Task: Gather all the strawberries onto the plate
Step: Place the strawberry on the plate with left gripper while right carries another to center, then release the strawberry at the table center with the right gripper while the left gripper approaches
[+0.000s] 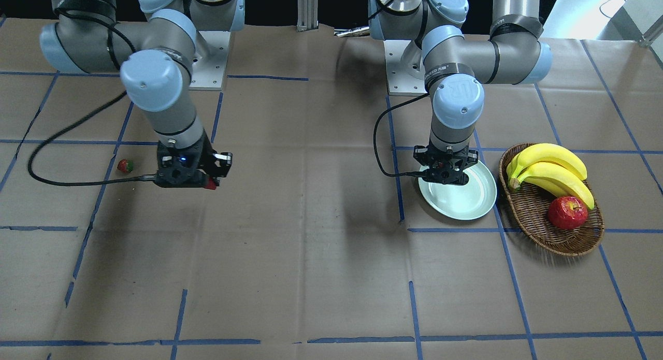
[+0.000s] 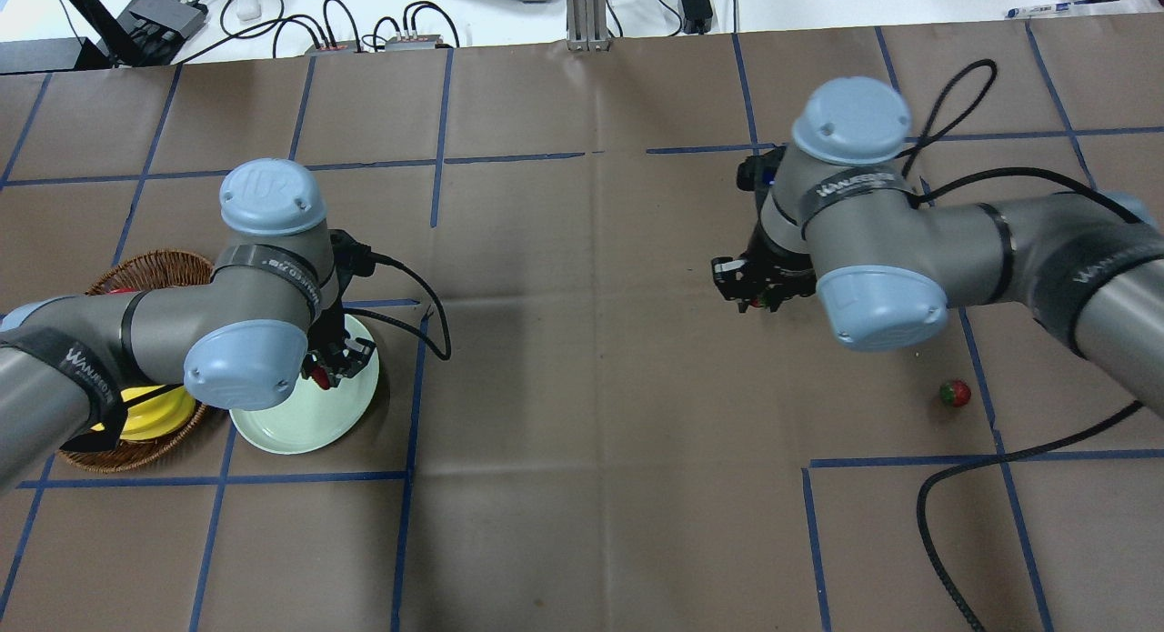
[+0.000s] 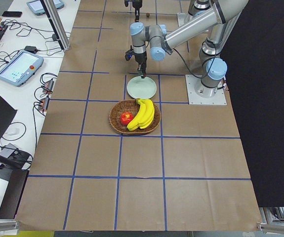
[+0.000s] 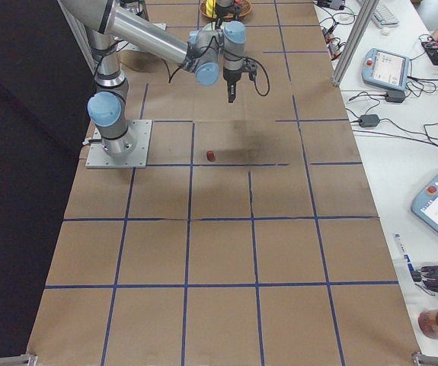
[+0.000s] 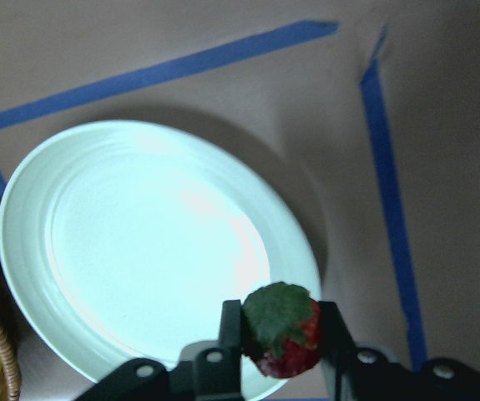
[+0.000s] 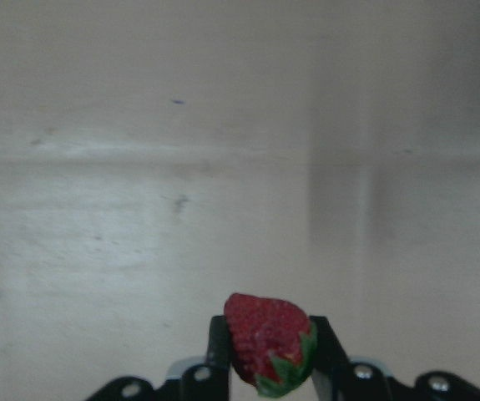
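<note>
My left gripper (image 5: 280,338) is shut on a strawberry (image 5: 283,338) and holds it above the pale mint-green plate (image 5: 139,251); the gripper also shows over the plate (image 2: 300,427) in the overhead view (image 2: 323,368). My right gripper (image 6: 269,347) is shut on a second strawberry (image 6: 266,341) and holds it above bare brown paper; it shows in the front view (image 1: 210,183) too. A third strawberry (image 2: 954,393) lies on the table beside the right arm, also seen in the front view (image 1: 125,166).
An oval wicker basket (image 1: 533,215) with bananas (image 1: 551,171) and a red apple (image 1: 567,213) stands right beside the plate (image 1: 466,204). Black cables (image 2: 964,486) trail from both wrists over the table. Blue tape lines grid the paper.
</note>
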### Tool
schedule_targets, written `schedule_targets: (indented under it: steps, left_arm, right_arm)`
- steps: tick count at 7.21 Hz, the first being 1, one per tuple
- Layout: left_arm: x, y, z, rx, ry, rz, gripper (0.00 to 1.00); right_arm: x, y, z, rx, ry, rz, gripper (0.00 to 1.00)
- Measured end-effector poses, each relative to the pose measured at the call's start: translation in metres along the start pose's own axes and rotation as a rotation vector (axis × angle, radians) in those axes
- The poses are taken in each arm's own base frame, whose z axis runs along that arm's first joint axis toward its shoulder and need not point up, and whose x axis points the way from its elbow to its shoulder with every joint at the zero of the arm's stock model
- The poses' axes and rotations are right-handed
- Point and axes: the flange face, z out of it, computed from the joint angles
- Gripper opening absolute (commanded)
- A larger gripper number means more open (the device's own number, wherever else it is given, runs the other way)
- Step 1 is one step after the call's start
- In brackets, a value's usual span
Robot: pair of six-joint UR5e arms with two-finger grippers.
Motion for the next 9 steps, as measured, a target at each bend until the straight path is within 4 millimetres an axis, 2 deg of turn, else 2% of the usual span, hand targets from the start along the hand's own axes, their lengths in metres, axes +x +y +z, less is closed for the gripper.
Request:
schedule_targets:
  steps: [1, 2, 3, 4, 5, 6, 7, 8, 9]
  left_arm:
    - [-0.016, 0.004, 0.019, 0.003, 0.001, 0.020, 0.27]
    - [-0.026, 0.005, 0.035, 0.012, 0.001, 0.044, 0.76]
    - [-0.030, 0.003, 0.045, 0.020, 0.004, 0.062, 0.96]
    - [-0.032, 0.002, 0.049, 0.025, 0.009, 0.070, 0.96]
    - [-0.033, 0.001, 0.050, 0.028, 0.014, 0.072, 0.96]
    - [-0.032, 0.000, 0.050, 0.040, 0.034, 0.072, 0.96]
    - [-0.027, -0.002, 0.047, 0.070, 0.084, 0.071, 0.96]
    - [-0.020, -0.005, 0.043, 0.106, 0.147, 0.068, 0.96]
    - [-0.013, -0.008, 0.038, 0.144, 0.217, 0.056, 0.99]
  right_arm:
    - [-0.055, -0.009, 0.009, -0.002, -0.012, 0.021, 0.05]
    - [-0.101, -0.017, 0.022, -0.008, -0.021, 0.041, 0.05]
    - [-0.131, -0.027, 0.039, -0.020, -0.021, 0.064, 0.05]
    - [-0.146, -0.036, 0.061, -0.030, -0.017, 0.077, 0.05]
    - [-0.152, -0.042, 0.076, -0.028, -0.019, 0.081, 0.15]
    - [-0.155, -0.045, 0.084, -0.027, -0.020, 0.081, 0.90]
    - [-0.156, -0.046, 0.089, -0.031, -0.018, 0.083, 1.00]
    - [-0.154, -0.048, 0.090, -0.032, -0.019, 0.087, 1.00]
    - [-0.149, -0.051, 0.081, -0.026, -0.026, 0.096, 1.00]
